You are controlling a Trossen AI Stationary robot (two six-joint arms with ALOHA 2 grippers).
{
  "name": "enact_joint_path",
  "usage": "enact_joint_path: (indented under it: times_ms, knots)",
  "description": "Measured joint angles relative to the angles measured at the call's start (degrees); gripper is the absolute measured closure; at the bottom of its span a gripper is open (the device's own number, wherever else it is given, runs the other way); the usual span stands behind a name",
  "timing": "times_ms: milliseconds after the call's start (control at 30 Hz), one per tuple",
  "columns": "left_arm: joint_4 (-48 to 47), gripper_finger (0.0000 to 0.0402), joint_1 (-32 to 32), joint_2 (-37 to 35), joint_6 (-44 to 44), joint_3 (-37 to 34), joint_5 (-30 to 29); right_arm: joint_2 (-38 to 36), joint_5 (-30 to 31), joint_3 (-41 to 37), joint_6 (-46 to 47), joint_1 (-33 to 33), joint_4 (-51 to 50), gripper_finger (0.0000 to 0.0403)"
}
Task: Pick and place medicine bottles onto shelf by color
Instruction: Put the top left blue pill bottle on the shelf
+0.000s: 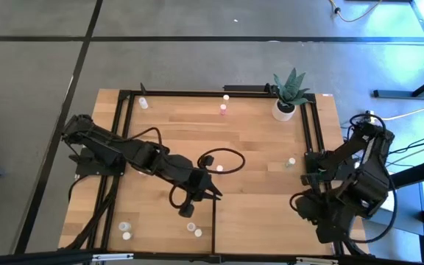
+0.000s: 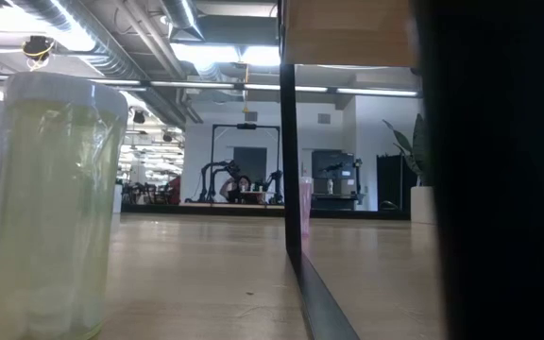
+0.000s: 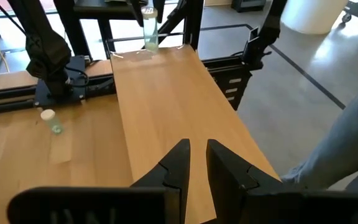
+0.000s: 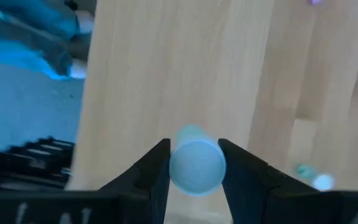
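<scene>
Grey concrete flooring is surrounding the planked wooden table (image 1: 168,147), and most of the sorting is looking undone. Medicine bottles are lying scattered across the table: one near the far left corner (image 1: 143,103), a pinkish one (image 1: 223,110) and a white one (image 1: 226,96) near the far edge, a greenish one (image 1: 291,162) toward the right side, and three near the front edge (image 1: 124,226), (image 1: 128,235), (image 1: 196,231). None is visibly grouped by color, and I cannot tell from these pictures where the shelf is standing. The right gripper (image 4: 194,163) is hovering over the table's front right part and is clamping a pale bottle (image 4: 196,165) between its fingers, cap toward the wrist camera, so one pick is looking complete and its placing is waiting. The left gripper (image 3: 194,163) is sitting over the middle of the table with its fingers pressed nearly together and nothing between them; a greenish bottle (image 3: 51,120) is standing well ahead of it, and the one (image 3: 150,31) appearing at the far end of the board is the one in the right gripper. A potted plant (image 1: 288,92) is standing at the far right corner. Judging by this, nearly every bottle is remaining to be moved.
</scene>
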Motion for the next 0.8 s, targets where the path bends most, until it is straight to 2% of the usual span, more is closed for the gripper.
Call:
enact_joint_path:
  times_ms: [67, 233, 400, 567, 800]
  knots:
    - [0.11, 0.0354, -0.21, 0.0, 0.04, 0.0, -0.01, -0.06, 0.24, 0.0, 2.97, 1.13, -0.07, 0.0274]
    - [0.48, 0.0354, -0.69, 0.0, 0.02, 0.0, -0.01, 0.03, 6.32, 0.0, 7.18, 5.18, -0.02, 0.0274]
    - [0.48, 0.0354, -1.24, 0.0, 0.02, 0.0, -0.03, -0.09, 9.42, 0.0, 11.37, 7.42, 0.0, 0.0274]
    - [0.96, 0.0354, -1.28, 0.0, -0.04, 0.0, -0.01, -0.58, 9.19, 0.0, 11.34, 7.46, -0.01, 0.0274]
    - [1.01, 0.0354, -1.28, 0.0, 0.0, 0.0, -0.12, -0.45, 3.87, 0.0, 16.07, 8.74, -0.01, 0.0274]
